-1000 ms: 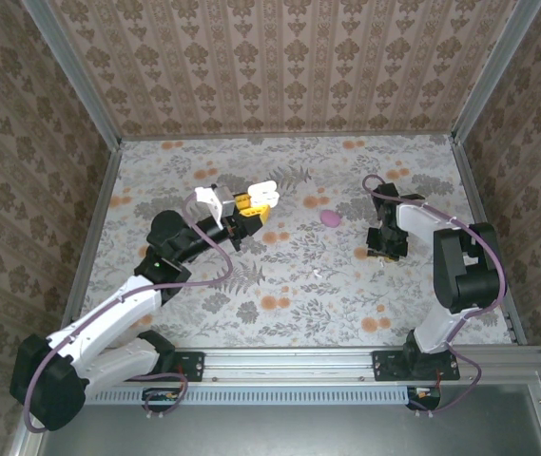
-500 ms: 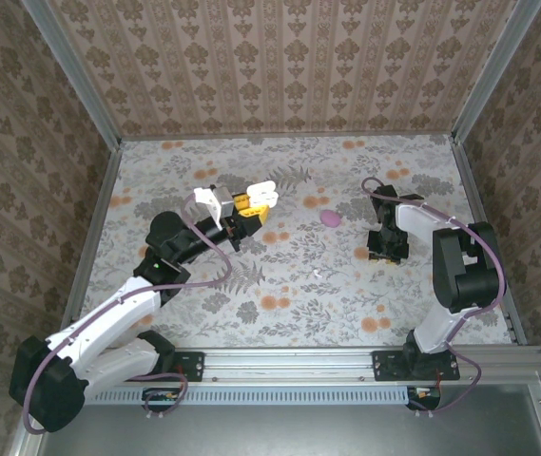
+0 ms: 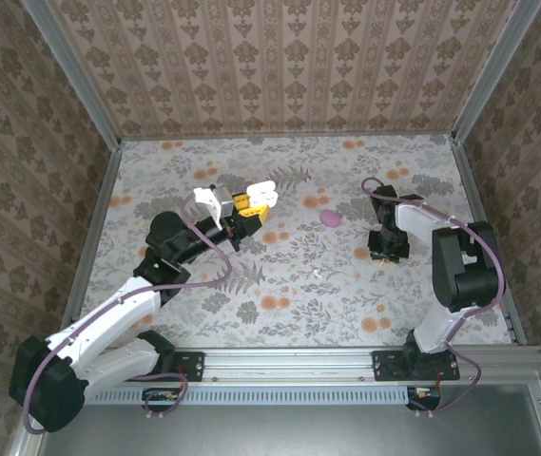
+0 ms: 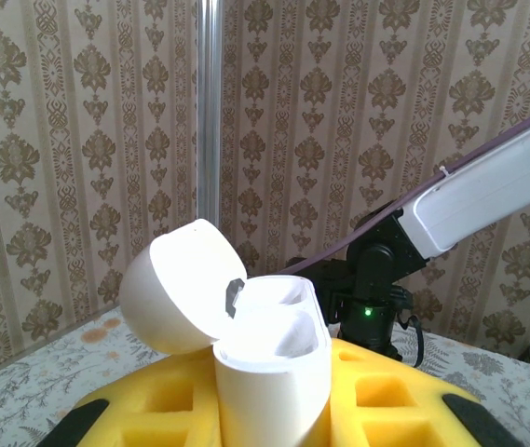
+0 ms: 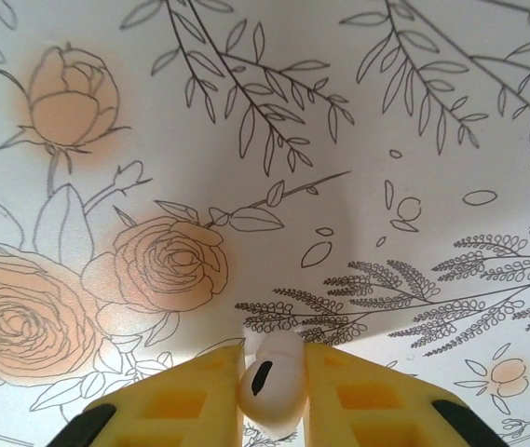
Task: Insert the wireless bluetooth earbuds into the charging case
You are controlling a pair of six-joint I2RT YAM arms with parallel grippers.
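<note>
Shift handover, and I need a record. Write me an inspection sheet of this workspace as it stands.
Surface: floral-patterned table, nothing spilled that I can see.
Job's things: white charging case, lid open, upright in the left end effector; one earbud pinched in the right end effector; a tiny pale piece lies on the table, too small to identify.
Clutter: pink oval item on the table between the arms.
End effectors: left shut on the case; right shut on the earbud, pointing down at the table.
Cables: purple cable loops beside the left arm; nothing seen snagged.
Surroundings: patterned walls, metal rail at the near edge.
</note>
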